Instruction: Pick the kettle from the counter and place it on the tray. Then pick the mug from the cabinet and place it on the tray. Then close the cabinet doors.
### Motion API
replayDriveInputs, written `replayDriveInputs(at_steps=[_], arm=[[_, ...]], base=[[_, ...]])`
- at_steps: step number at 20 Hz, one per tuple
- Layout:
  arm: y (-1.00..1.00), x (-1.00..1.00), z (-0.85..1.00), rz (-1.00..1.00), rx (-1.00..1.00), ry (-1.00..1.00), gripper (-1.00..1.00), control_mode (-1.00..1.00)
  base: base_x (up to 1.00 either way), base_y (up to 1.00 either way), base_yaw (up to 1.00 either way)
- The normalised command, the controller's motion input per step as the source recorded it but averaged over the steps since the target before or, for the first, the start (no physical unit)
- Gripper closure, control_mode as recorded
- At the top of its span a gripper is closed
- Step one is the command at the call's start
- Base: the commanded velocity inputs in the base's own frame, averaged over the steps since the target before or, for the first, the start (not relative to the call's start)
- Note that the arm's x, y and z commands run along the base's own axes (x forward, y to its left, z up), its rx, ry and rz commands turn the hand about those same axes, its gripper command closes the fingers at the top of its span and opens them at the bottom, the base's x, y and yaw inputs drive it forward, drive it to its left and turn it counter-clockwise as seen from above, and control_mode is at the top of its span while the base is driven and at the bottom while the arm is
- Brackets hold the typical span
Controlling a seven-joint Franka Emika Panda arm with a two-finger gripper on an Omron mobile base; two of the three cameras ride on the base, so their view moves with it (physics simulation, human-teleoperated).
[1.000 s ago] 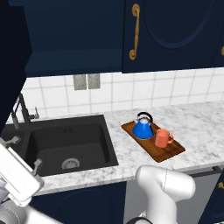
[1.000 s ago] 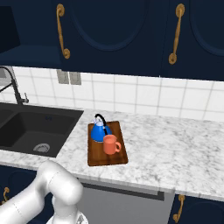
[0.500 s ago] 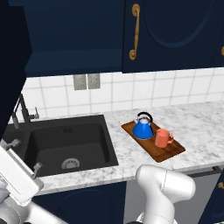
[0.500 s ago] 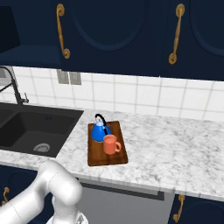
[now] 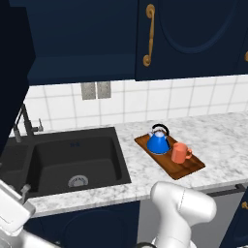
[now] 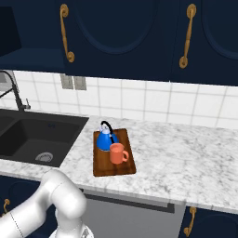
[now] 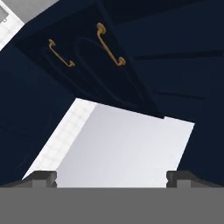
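Observation:
The blue kettle (image 5: 158,142) (image 6: 107,139) and the orange-red mug (image 5: 179,153) (image 6: 117,153) both stand on the brown wooden tray (image 5: 188,169) (image 6: 102,166) on the marble counter (image 5: 220,140) (image 6: 186,162). Above the sink, the navy cabinet (image 5: 72,38) shows a dark open inside. One of its doors (image 5: 12,72) hangs open at the left edge, and the door with the brass handle (image 5: 149,35) beside it is closed. In the hand view my gripper (image 7: 112,178) is open and holds nothing. It faces navy cabinet doors (image 7: 87,57) with two brass handles, well away from them.
A black sink (image 5: 72,160) (image 6: 32,139) with a dark faucet (image 5: 24,123) sits left of the tray. White tiled wall (image 5: 193,99) runs behind the counter. Navy cupboards (image 6: 204,223) stand below it. My white arm (image 5: 181,208) (image 6: 51,204) rises in front of the counter edge.
A white part of my arm at the lower left of the left base view has sunk slightly down and left. Kettle, mug and tray have not moved.

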Motion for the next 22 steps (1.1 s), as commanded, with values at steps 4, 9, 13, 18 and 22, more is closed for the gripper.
replayDriveInputs(at_steps=[4, 9, 13, 18, 22], arm=[[0.48, -0.18, 0.18, 0.19, 0.00, 0.00, -1.00, -1.00], [0.35, -0.01, 0.40, 0.17, 0.00, 0.00, -1.00, -1.00], [0.09, 0.25, 0.53, 0.11, 0.00, 0.03, -1.00, -1.00], [-0.01, 0.20, 0.45, 0.05, 0.00, 0.09, -1.00, -1.00], [-0.41, 0.06, 0.23, 0.00, 0.02, 0.07, -1.00, -1.00]], base=[[0.00, 0.00, 0.00], [0.00, 0.00, 0.00], [0.00, 0.00, 0.00], [0.00, 0.00, 0.00], [0.00, 0.00, 0.00]])
